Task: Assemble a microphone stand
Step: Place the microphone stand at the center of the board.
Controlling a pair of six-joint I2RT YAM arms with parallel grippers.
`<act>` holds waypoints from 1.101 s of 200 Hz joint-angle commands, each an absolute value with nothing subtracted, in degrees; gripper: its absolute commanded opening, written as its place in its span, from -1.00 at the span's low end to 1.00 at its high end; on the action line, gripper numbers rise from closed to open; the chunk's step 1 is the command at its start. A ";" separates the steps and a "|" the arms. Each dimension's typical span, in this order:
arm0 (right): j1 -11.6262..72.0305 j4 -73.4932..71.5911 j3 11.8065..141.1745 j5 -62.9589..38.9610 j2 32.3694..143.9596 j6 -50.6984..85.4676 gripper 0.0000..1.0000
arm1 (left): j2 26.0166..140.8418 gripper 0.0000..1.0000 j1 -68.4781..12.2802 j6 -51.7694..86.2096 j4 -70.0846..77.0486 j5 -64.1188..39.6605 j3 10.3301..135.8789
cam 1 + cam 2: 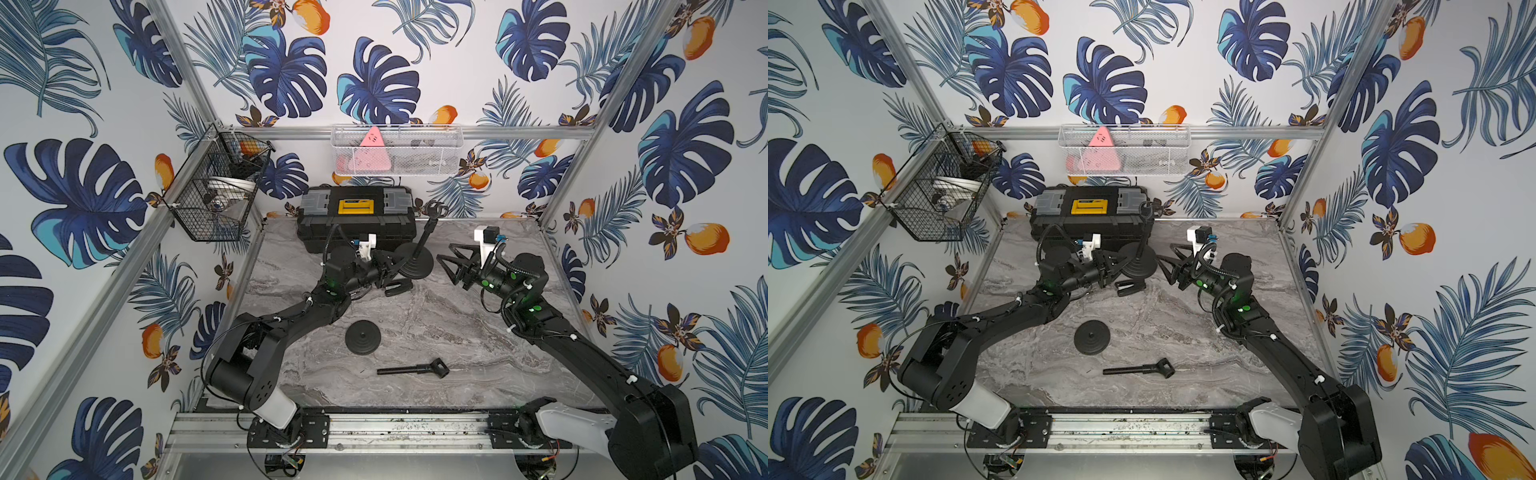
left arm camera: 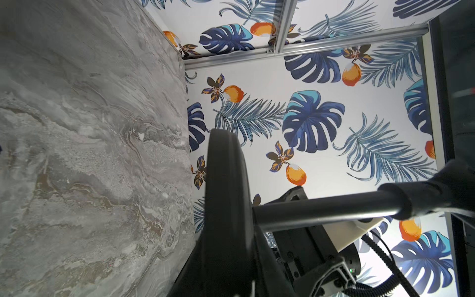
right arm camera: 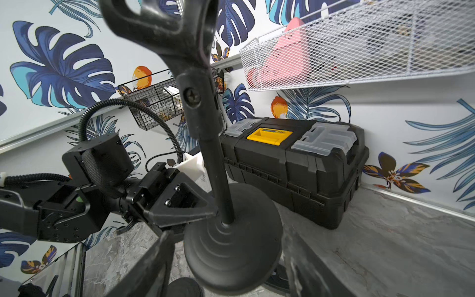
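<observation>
Diffuse overhead light is filling the cell evenly; both top views are reading bright and fairly sharp. Only faint, soft shadows are lying on the marble tabletop [image 1: 436,332]. In the right wrist view, the microphone clip [image 3: 164,28] is blurring close to the lens, and edges are stretching. In the left wrist view, the stand base [image 2: 226,205] is showing dark against bright wallpaper.

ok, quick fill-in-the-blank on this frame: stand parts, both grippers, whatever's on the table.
1. The left gripper is shut on the assembled stand's round ____.
2. The right gripper is ____, holding nothing.
3. A spare base and a loose pole lie on the ____.
4. The toolbox has a ____ centre handle.
Missing: base; open; table; yellow.
</observation>
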State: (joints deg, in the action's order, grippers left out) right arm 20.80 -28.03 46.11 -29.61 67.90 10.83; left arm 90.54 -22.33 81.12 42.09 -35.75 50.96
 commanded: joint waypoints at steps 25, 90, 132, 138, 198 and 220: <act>21.14 -25.11 50.97 -31.29 70.06 4.64 0.24 | 91.96 -1.00 -23.84 83.08 49.61 -36.58 50.80; 21.78 -25.40 53.74 -31.06 72.16 4.48 0.17 | 93.47 -1.00 -25.56 83.58 50.62 -37.00 51.00; 21.96 -24.69 55.44 -29.27 73.25 4.31 0.16 | 93.69 -1.00 -25.84 83.80 51.24 -37.37 50.86; 21.96 -24.70 55.69 -29.27 73.42 4.45 0.14 | 93.86 -1.00 -25.84 84.01 51.44 -37.56 50.76; 22.43 -24.61 56.60 -29.35 73.93 4.15 -0.10 | 95.54 -1.00 -25.84 86.31 55.20 -37.83 50.01; 22.53 -24.65 56.60 -29.36 74.00 3.96 -0.22 | 95.58 -1.00 -25.84 86.13 55.02 -37.76 50.17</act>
